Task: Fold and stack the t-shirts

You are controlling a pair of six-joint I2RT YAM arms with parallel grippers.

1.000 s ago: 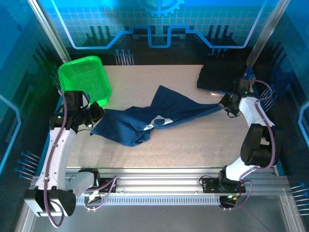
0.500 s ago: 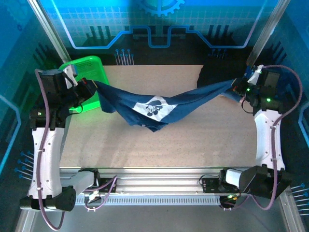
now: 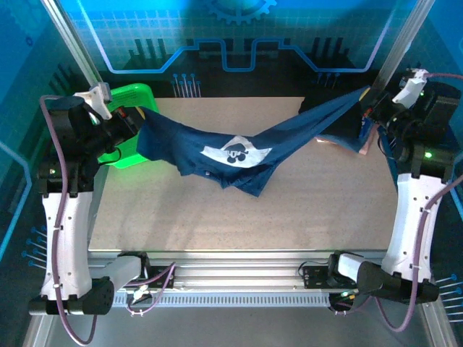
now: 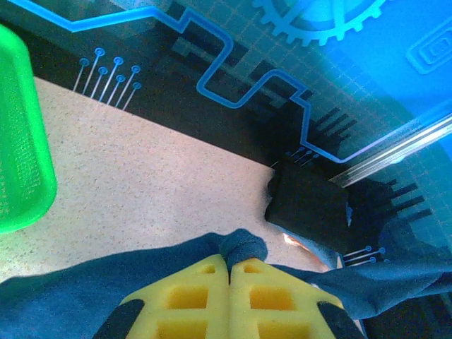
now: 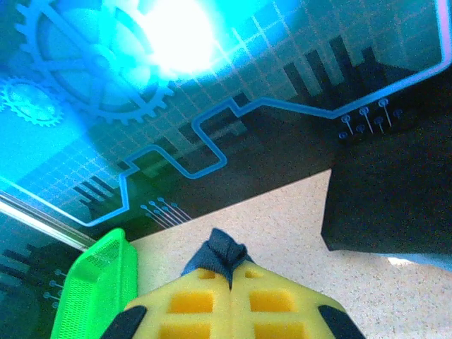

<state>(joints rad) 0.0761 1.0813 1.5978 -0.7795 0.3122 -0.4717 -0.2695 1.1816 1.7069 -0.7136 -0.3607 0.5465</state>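
Speckled beige laminate takes up the middle of my overhead view: the table (image 3: 217, 217). Across its far half hangs the navy t-shirt (image 3: 188, 141), strung between both arms from the far left to the far right and sagging in the middle. I cannot tell whether its lowest folds touch the top. The green mesh basket (image 3: 141, 97) sits at the far left corner, partly behind my left arm. In the far right corner a folded near-black t-shirt (image 4: 307, 208) lies flat on the table. The left gripper (image 3: 134, 121) has its yellow pads pressed together on a bunch of the navy cloth, as its wrist camera confirms. The right gripper (image 3: 369, 108) is likewise clamped, with a tuft of blue fabric poking out between its pads. A white and light-blue print (image 3: 235, 153) faces up near the shirt's middle.
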